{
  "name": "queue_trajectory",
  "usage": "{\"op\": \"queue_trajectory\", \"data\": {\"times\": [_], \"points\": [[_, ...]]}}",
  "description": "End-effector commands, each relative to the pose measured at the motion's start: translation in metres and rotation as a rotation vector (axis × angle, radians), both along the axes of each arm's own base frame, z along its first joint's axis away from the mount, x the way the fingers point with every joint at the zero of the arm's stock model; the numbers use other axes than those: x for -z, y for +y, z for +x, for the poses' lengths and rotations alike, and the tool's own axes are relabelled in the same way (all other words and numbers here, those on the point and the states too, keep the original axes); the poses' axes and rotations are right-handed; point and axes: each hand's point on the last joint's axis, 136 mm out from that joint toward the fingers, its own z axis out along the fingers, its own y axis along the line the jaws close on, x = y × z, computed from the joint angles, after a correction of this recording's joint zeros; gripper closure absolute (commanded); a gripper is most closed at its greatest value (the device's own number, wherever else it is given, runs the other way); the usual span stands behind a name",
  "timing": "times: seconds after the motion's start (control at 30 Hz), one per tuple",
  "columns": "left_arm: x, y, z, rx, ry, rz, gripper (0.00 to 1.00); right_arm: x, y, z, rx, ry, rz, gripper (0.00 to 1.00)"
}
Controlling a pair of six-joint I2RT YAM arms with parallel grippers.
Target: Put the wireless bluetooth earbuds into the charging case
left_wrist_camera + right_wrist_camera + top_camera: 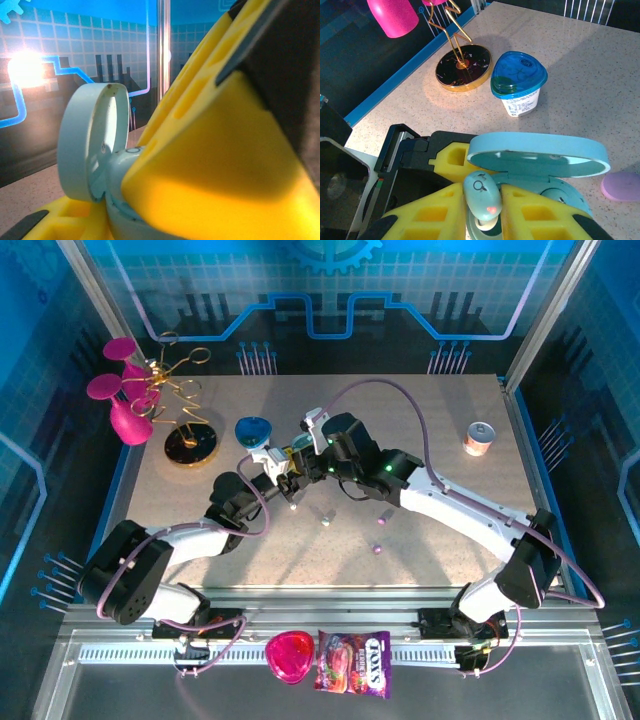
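Far left on the speckled worktop: gold wire stand on a round black base, magenta cups hanging on it. Just right of the base: small upright tub with blue lid. Far right: upright tin can, well apart. At the near rail: pink heart-shaped box just beside a purple sweets bag.

We're in a robot lab cell here: blue wall panels printed with circuit traces and a gear close us in, an aluminium rail fronts the speckled table.
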Motion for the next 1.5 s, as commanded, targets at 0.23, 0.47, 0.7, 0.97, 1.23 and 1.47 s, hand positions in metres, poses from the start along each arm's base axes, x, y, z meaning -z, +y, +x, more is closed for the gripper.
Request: {"op": "queue_trajectory", "data": {"times": [0.23, 0.47, 0.7, 0.97, 1.23, 1.47], "points": [[-0.025, 0.002, -0.006, -0.011, -0.07, -0.034, 0.63, -0.003, -0.01, 0.004, 0.035, -0.022, 0.008, 0.77], [-0.027, 0.002, -0.007, -0.008, -0.073, -0.036, 0.63, -0.004, -0.006, 0.001, 0.01, -0.016, 0.02, 0.73], [-0.027, 0.002, -0.007, -0.009, -0.073, -0.03, 0.63, -0.016, -0.011, 0.0, 0.019, -0.044, 0.043, 0.63], [-0.025, 0.003, -0.007, -0.011, -0.074, -0.026, 0.63, -0.033, -0.015, -0.008, 0.008, -0.069, 0.096, 0.56], [-0.022, 0.001, -0.009, 0.001, -0.076, -0.013, 0.63, -0.053, -0.021, -0.027, -0.047, -0.095, 0.177, 0.44], [-0.02, -0.018, -0.035, 0.18, -0.109, 0.072, 0.64, -0.063, -0.051, -0.022, 0.037, -0.147, 0.162, 0.23]]}}
